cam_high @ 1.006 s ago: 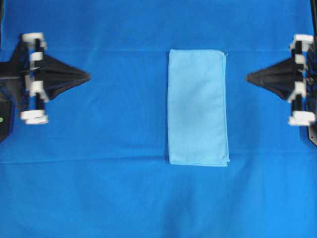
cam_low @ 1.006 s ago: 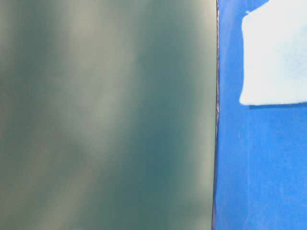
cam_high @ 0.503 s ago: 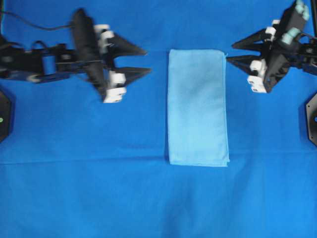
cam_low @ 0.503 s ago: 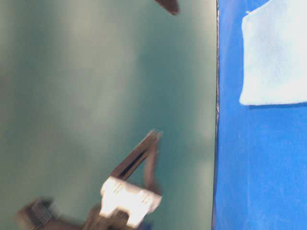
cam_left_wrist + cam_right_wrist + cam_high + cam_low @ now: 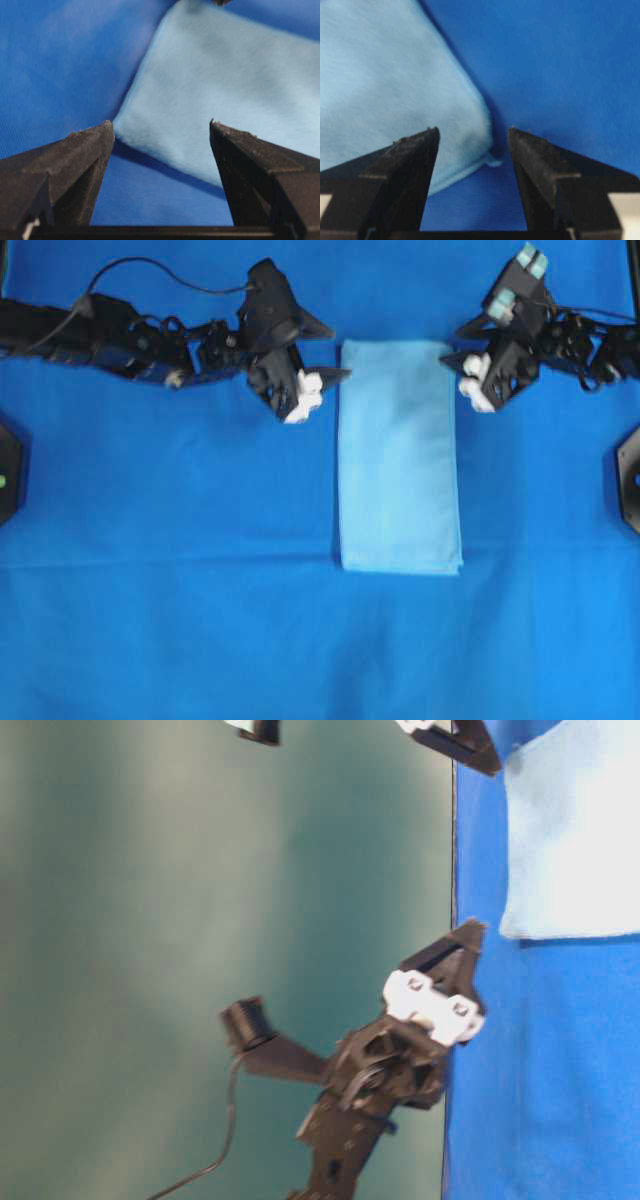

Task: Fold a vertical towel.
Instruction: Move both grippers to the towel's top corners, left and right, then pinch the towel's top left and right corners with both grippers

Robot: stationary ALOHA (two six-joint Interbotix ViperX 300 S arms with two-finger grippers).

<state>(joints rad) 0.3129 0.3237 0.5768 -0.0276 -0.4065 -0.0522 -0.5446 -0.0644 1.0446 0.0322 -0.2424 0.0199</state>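
Note:
The towel (image 5: 399,455) is a pale sky-blue flat cloth lying as a tall rectangle on the deep-blue table cloth (image 5: 200,620). My left gripper (image 5: 334,352) is open just outside the towel's top left corner. In the left wrist view the towel (image 5: 225,85) lies ahead, and my open left gripper (image 5: 161,128) frames its near corner. My right gripper (image 5: 451,345) is open at the top right corner. In the right wrist view the towel (image 5: 385,85) has its stitched corner between the tips of my right gripper (image 5: 473,133). Neither gripper holds anything.
The table-level view shows the towel (image 5: 575,830) on the blue cloth at the right, the left gripper (image 5: 450,960) beside the table edge, and a plain green backdrop (image 5: 150,920). Both arms stretch along the far part of the table.
Both grippers have moved inward and toward the far edge, from beside the towel to its two top corners. The towel has not moved.

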